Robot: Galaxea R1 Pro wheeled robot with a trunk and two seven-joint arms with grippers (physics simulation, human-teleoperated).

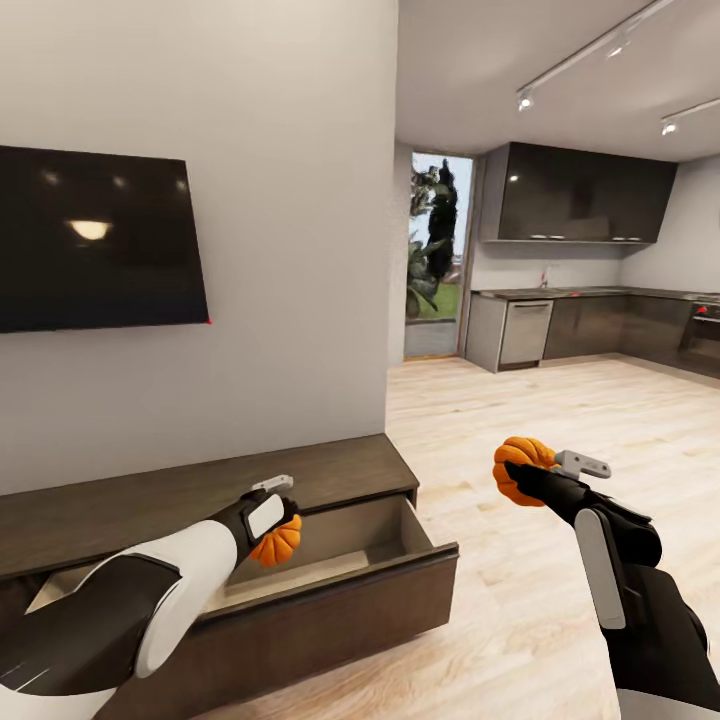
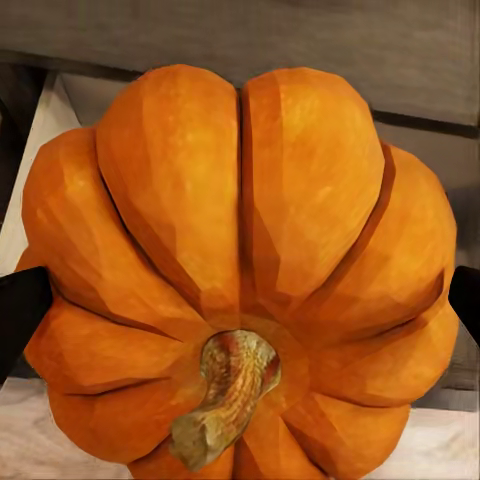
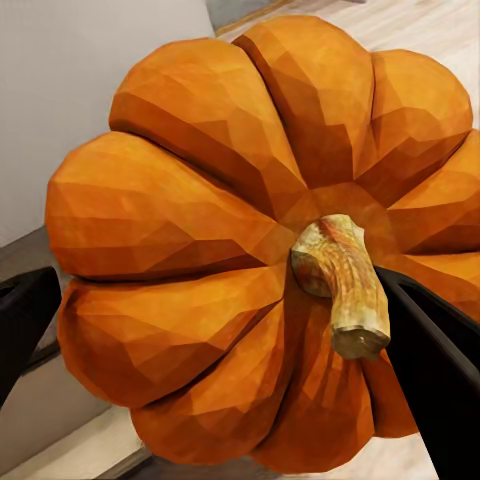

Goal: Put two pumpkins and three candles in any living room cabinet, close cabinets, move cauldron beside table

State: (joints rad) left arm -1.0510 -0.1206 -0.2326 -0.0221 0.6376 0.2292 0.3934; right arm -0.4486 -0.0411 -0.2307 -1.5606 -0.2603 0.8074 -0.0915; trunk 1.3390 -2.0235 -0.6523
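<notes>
My left gripper [image 1: 274, 530] is shut on an orange ribbed pumpkin [image 1: 277, 541] and holds it just above the open drawer [image 1: 370, 545] of the long dark brown cabinet [image 1: 120, 510]. Close up, that pumpkin [image 2: 240, 270] has its stem toward the camera, with the pale drawer inside behind it. My right gripper [image 1: 520, 472] is shut on the second pumpkin [image 1: 521, 468], held in the air to the right of the cabinet over the wood floor. The right wrist view has this pumpkin [image 3: 260, 240] between the dark fingers [image 3: 440, 370]. Candles, cauldron and table are out of view.
A black TV [image 1: 95, 240] hangs on the white wall above the cabinet. The drawer juts out into the room. Pale wood floor [image 1: 560, 420] runs to the right toward a kitchen with dark cupboards [image 1: 580, 195] and a glass door [image 1: 438, 255].
</notes>
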